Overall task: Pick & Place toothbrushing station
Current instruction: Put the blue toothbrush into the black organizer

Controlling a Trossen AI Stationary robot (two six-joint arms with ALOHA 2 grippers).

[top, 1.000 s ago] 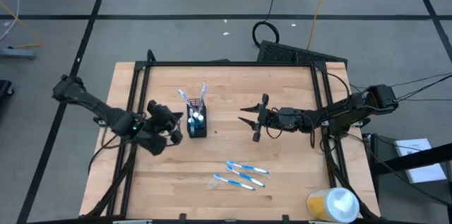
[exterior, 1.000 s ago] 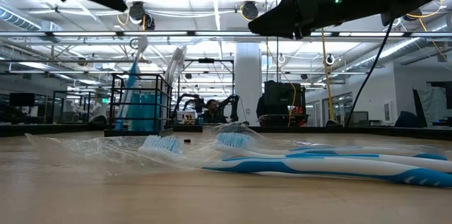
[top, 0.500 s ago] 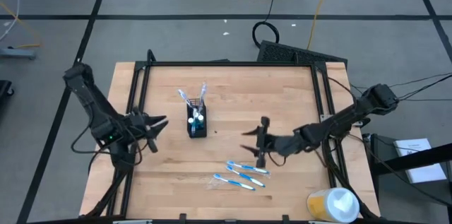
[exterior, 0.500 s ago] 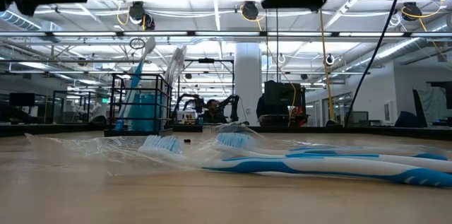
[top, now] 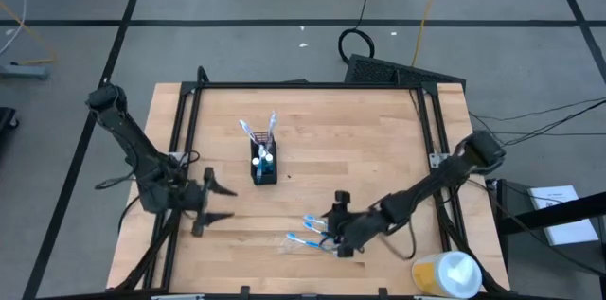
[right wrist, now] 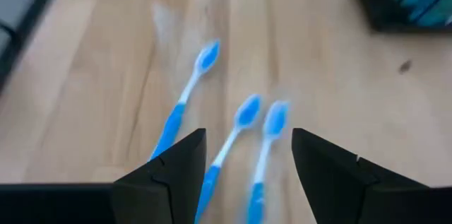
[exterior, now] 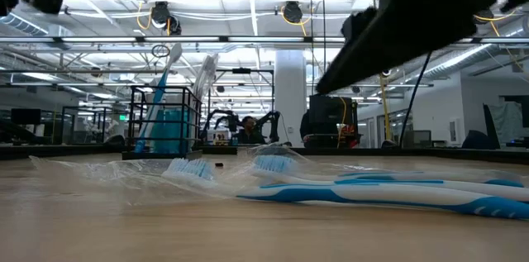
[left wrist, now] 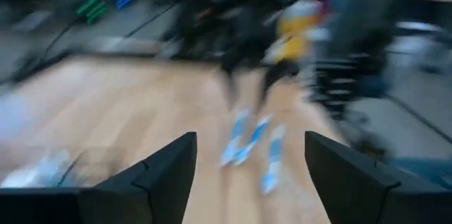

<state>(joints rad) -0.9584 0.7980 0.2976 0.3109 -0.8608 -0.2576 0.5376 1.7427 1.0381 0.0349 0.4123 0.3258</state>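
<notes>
Right gripper (top: 331,227) has dropped from beside small black rectangular mesh holder (top: 263,167) to three loose slim blue-and-white toothbrushes (top: 322,234), jaws open, empty. Left gripper (top: 214,201) retreated from holder, open. Next pick likely.

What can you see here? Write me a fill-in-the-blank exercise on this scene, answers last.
1. ____ toothbrushes lie flat on the table.
2. The right gripper hovers over them with its jaws ____.
3. The black mesh holder stands ____ on the table.
4. The left gripper holds ____.

Missing words: three; open; upright; nothing
</notes>
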